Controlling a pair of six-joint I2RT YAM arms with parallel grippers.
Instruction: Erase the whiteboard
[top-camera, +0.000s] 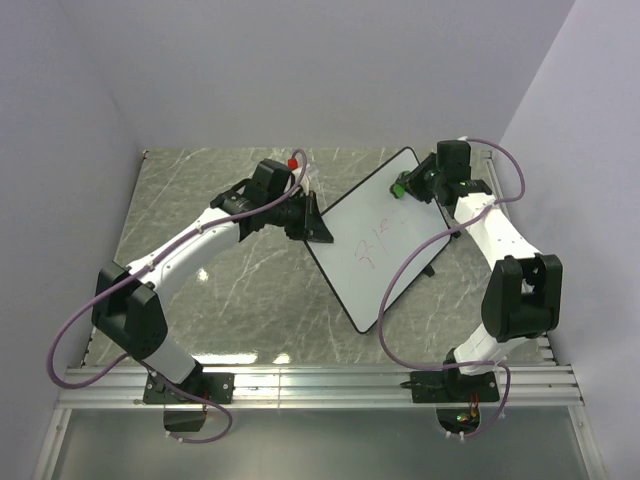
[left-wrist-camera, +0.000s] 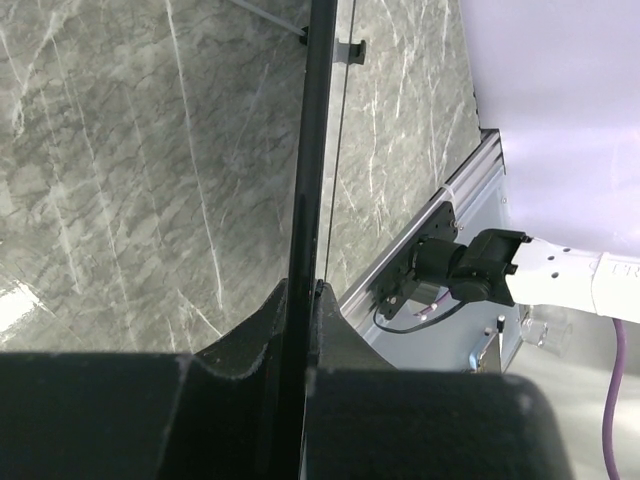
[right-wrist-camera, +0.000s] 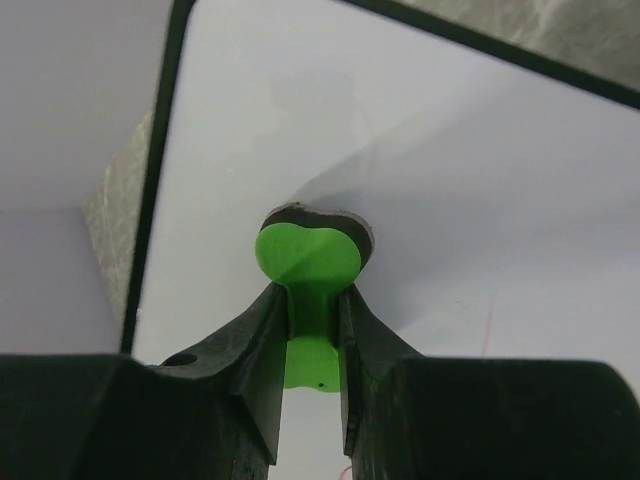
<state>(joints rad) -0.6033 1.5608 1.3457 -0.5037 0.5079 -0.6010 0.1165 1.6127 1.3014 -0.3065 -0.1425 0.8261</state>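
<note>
Tabletop (top-camera: 200, 190): we see a grey-green marbled slab across the left and centre of the top view.
Left gripper (top-camera: 312, 222): just left of centre; we find its black fingers clenched on the left rim of the large flat white whiteboard (top-camera: 395, 205) with thin black edging.
Whiteboard: lies diagonally, centre to right, with faint red scribbles (top-camera: 368, 250) near its middle.
Eraser (right-wrist-camera: 305, 262): small, green, bow-shaped, pressed to the whiteboard's upper right corner.
Right gripper (top-camera: 410, 186): we see it grasping the eraser's waist.
</note>
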